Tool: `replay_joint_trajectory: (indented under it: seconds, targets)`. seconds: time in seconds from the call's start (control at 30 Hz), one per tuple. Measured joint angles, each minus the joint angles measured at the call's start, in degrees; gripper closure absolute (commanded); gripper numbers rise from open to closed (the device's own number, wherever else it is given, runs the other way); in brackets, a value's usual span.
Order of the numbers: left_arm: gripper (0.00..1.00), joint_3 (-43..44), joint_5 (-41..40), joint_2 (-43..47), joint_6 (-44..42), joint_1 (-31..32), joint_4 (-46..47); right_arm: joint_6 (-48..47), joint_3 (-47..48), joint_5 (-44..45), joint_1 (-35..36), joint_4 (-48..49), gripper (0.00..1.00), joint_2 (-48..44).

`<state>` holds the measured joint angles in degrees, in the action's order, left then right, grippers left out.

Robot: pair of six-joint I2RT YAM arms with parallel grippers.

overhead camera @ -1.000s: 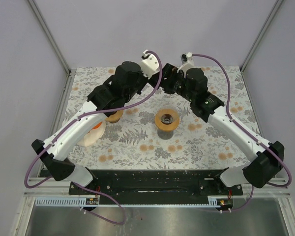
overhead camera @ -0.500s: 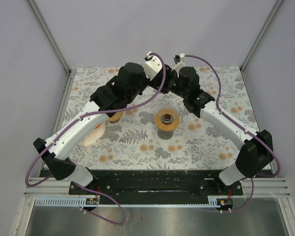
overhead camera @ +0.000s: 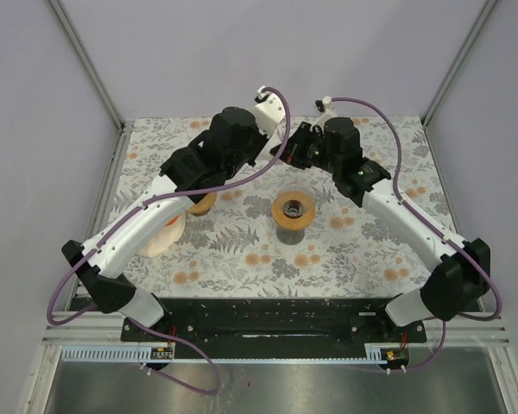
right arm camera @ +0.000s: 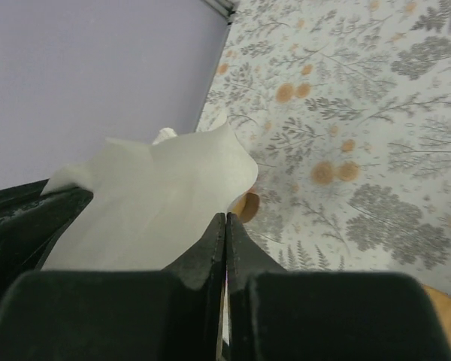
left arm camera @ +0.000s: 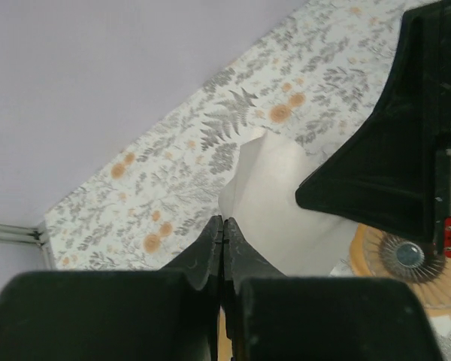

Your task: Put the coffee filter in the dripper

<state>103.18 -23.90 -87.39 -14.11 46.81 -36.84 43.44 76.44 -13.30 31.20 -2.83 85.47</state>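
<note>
The coffee filter (left arm camera: 274, 203) is held in the air, pinched between the left fingers (left arm camera: 208, 244) and the right fingers (right arm camera: 210, 239), each pair clamped together on its edge. The dripper (overhead camera: 293, 210) is seen on the desk below the fingers, toward the arm bases, about equally near both arms.

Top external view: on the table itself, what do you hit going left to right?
white pile, half under the left arm → brown round piece, also partly covered → dripper at the middle.
</note>
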Motion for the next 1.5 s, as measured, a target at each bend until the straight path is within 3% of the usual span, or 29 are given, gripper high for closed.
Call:
replay_joint_trajectory:
  seconds: [0.3,0.6,0.77,1.0,1.27,1.37,1.5]
  targets:
    - [1.0,0.0,10.75,-2.89,7.78,0.35,-1.09,-14.34,0.55,8.33,-0.02,-20.13,1.0,-10.91]
    - [1.0,-2.62,20.33,-5.27,14.75,0.72,-0.72,-23.8,1.84,10.88,-0.02,-33.83,1.0,-13.29]
    - [0.97,-6.99,22.53,-5.7,16.46,0.81,0.66,-25.99,0.61,12.35,-0.02,-35.28,1.0,-13.29]
    - [0.79,-10.19,23.28,-8.07,16.59,0.81,1.9,-29.27,-1.6,12.79,-0.04,-34.73,1.0,-13.2]
    - [0.64,-12.0,23.28,-8.11,16.61,0.22,2.32,-31.06,-6.73,9.35,-0.09,-31.82,1.0,-13.16]
    - [0.65,-12.79,23.74,-8.11,16.76,-0.11,2.36,-31.26,-7.58,8.41,-0.09,-29.99,1.0,-12.96]
    - [0.82,-13.73,24.0,-8.11,16.94,-0.46,2.36,-31.39,-8.07,7.67,-0.09,-27.76,1.0,-12.31]
